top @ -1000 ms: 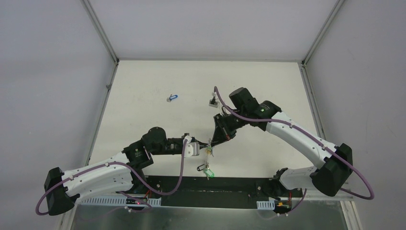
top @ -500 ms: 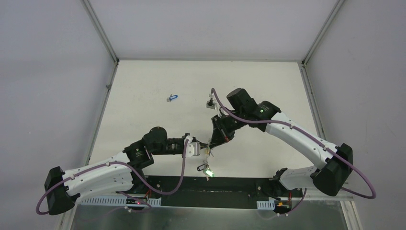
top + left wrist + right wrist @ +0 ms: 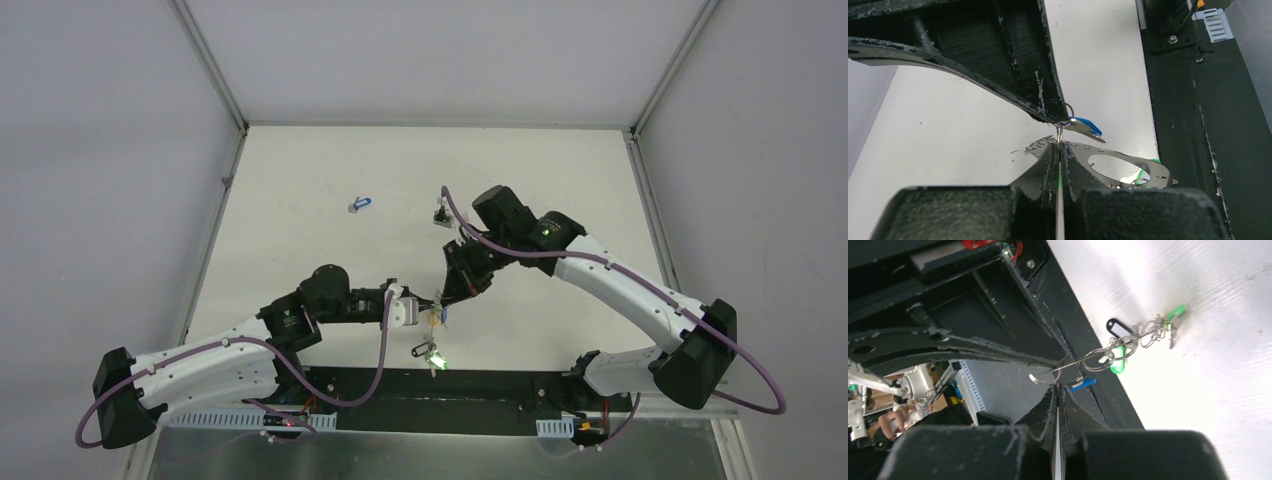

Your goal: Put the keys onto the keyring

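My left gripper (image 3: 430, 303) and right gripper (image 3: 447, 296) meet tip to tip above the table's near edge. In the left wrist view my left gripper (image 3: 1059, 146) is shut on the thin wire of the keyring (image 3: 1060, 135). The right wrist view shows my right gripper (image 3: 1057, 388) shut at the small ring of a blue key (image 3: 1082, 385), right against the keyring (image 3: 1098, 356). Green tags (image 3: 1118, 362) and a black tag (image 3: 1118, 326) dangle from the wire. The blue key (image 3: 1083, 126) hangs just under the right finger.
A second blue-tagged key (image 3: 361, 204) lies on the white table at the back left. A small grey camera sits behind the right wrist. A flat silver plate with an oval hole (image 3: 1128, 159) hangs below my left fingers. The black base strip (image 3: 480, 385) runs along the near edge.
The right wrist has shifted slightly left and toward the left gripper. The dangling green tags have swung a little. Both grippers stay shut.
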Robot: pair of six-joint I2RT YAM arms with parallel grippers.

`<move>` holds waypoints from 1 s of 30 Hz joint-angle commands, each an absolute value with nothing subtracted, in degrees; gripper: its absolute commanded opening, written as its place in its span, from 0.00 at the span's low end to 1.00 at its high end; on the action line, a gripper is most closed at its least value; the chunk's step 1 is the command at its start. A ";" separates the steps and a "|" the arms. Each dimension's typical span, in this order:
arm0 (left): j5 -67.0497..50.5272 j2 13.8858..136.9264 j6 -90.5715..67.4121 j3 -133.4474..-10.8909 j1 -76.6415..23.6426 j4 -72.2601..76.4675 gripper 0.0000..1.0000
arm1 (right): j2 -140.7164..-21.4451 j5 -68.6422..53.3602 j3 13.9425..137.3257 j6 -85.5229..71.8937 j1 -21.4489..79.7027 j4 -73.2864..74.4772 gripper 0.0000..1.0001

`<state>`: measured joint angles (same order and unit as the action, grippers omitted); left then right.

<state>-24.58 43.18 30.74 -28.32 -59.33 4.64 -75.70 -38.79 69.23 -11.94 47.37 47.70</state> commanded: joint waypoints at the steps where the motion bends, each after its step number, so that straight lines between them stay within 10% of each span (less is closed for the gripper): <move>1: -26.81 42.63 31.02 -30.15 -59.99 8.13 0.00 | -73.54 -32.32 72.00 -12.77 47.55 46.96 0.00; 30: -26.37 43.00 30.54 -30.32 -60.00 8.15 0.00 | -75.81 -42.10 70.97 -16.26 47.72 43.94 0.00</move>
<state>-25.67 43.18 30.70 -28.32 -59.33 4.69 -75.85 -39.70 69.23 -16.21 47.40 44.58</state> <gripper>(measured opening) 0.009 0.006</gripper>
